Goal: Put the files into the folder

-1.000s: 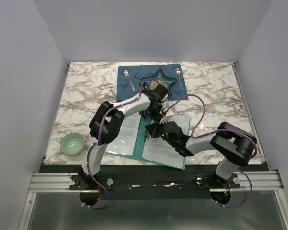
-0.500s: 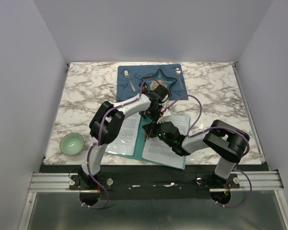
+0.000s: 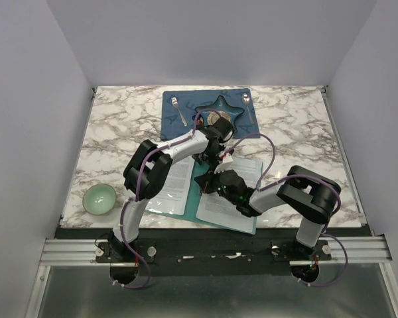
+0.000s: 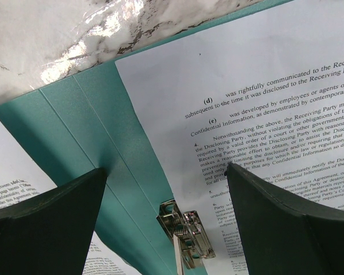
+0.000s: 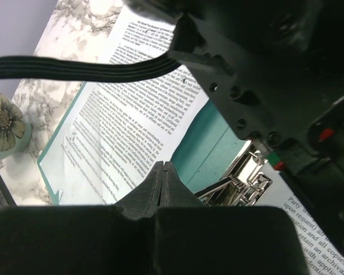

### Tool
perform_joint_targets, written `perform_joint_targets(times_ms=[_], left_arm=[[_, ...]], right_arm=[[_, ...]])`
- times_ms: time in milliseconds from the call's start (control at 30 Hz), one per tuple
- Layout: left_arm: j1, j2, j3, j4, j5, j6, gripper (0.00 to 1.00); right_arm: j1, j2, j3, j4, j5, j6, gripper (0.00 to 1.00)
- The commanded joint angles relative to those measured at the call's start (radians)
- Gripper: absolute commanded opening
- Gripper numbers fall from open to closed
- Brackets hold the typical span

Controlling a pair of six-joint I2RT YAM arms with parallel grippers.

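The folder (image 4: 92, 126) lies open mid-frame on the counter (image 3: 119, 132), with files (image 4: 275, 86) on both leaves. My left jaws hang wide over the spine clip (image 4: 185, 232), and my right jaws are pinched together on nothing beside it. Next, I judge, comes working that clip onto the sheets.

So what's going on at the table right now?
Both arms are over the open folder on the marble table. The files lie on its two halves. The left gripper hangs wide open above the spine, near the metal clip. The right gripper is shut, holding nothing I can see, its tip beside the clip.
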Motion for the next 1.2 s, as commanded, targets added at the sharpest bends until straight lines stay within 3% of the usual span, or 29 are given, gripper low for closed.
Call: perform_joint_targets(times_ms=[0,1167], left_arm=[[0.004,0.030,-0.038,-0.026,-0.017,0.015,0.99],[0.004,-0.005,-0.066,-0.020,-0.018,0.027,0.99]], right_arm=[[0.023,0.012,0.022,0.008,-0.025,-0.025,0.01],[0.048,0.031,-0.043,-0.144,-0.066,0.059,0.01]])
